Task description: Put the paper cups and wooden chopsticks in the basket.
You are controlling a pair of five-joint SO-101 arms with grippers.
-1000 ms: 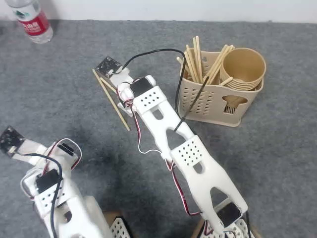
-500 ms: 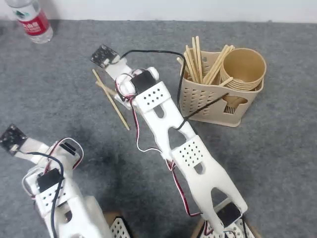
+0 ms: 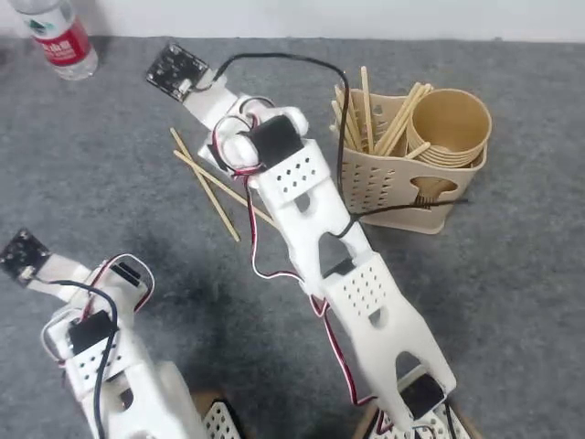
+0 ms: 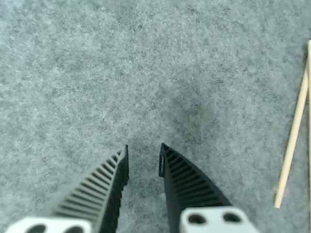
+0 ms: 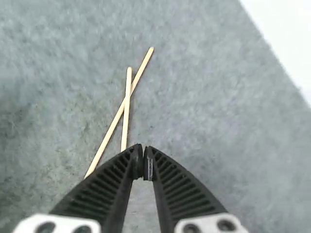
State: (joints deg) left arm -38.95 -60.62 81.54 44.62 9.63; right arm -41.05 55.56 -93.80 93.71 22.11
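Grey fabric covers the bench (image 3: 512, 274); a bottle (image 3: 59, 37) stands far left, and the right arm (image 3: 311, 219) overlies one end of two loose wooden chopsticks (image 3: 207, 187) (image 5: 121, 111) left of the basket (image 3: 384, 192) holding paper cups (image 3: 448, 123). They lie flat and crossed, running far-left to near-right. Above them the right claw (image 5: 144, 162) is closed and empty, the left claw (image 4: 144, 158) slightly parted.

basket (image 3: 393, 187): beige, slotted, upright; two compartments
cups (image 3: 448, 123): tan paper, nested upright in one compartment
standing chopsticks (image 3: 366, 110): wooden bundle, tilted in the other compartment; some lean toward the cups
loose chopsticks (image 3: 206, 183) (image 5: 124, 109): two, flat on the mat (image 3: 110, 183) beside the basket; crossed in a narrow X
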